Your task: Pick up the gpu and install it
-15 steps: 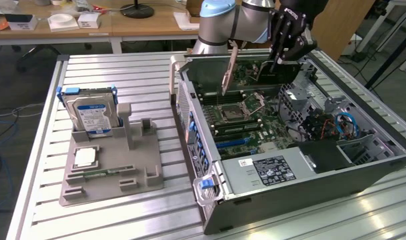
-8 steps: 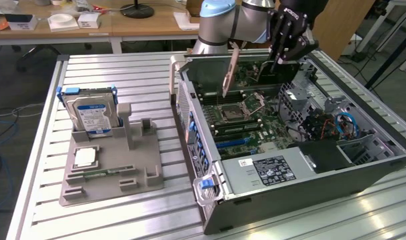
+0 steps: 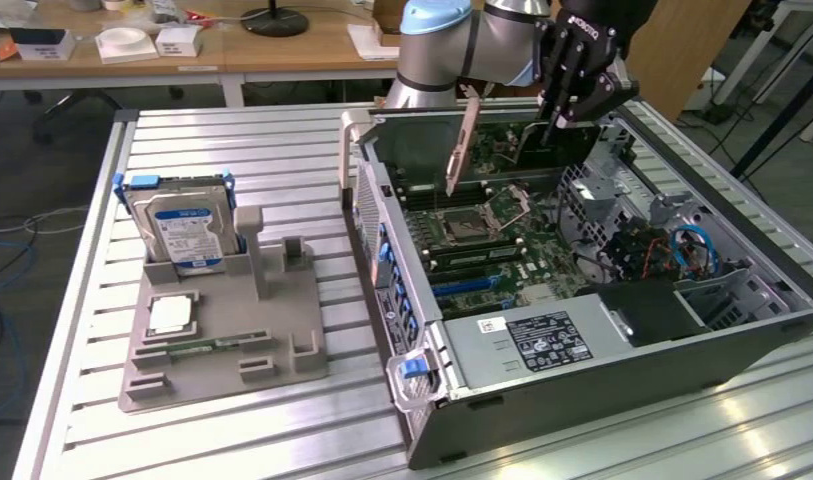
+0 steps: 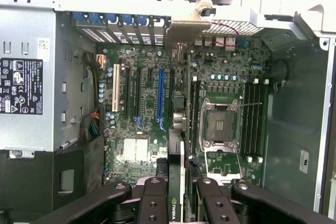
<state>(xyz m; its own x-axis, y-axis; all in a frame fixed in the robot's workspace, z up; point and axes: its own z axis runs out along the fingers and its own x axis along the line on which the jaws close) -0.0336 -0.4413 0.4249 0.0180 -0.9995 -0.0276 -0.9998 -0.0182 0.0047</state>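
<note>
The gpu (image 3: 506, 148) is a thin card with a green circuit face and a pale metal bracket strip (image 3: 457, 150) at one end. It hangs on edge well above the motherboard (image 3: 493, 250) of the open computer case (image 3: 620, 380). My gripper (image 3: 556, 122) is shut on its upper edge. In the wrist view the gpu (image 4: 178, 129) is seen edge-on, running from between my black fingers (image 4: 152, 203) towards the rear slot openings. It appears between the blue expansion slot (image 4: 160, 98) and the processor socket (image 4: 218, 127). It does not touch a slot.
A grey fixture (image 3: 226, 350) on the slatted table holds a silver hard drive with blue rails (image 3: 182, 228), a small square part (image 3: 170, 315) and a narrow green memory stick (image 3: 199, 347). The power supply (image 3: 540, 340) fills the case's near end. Desks stand behind.
</note>
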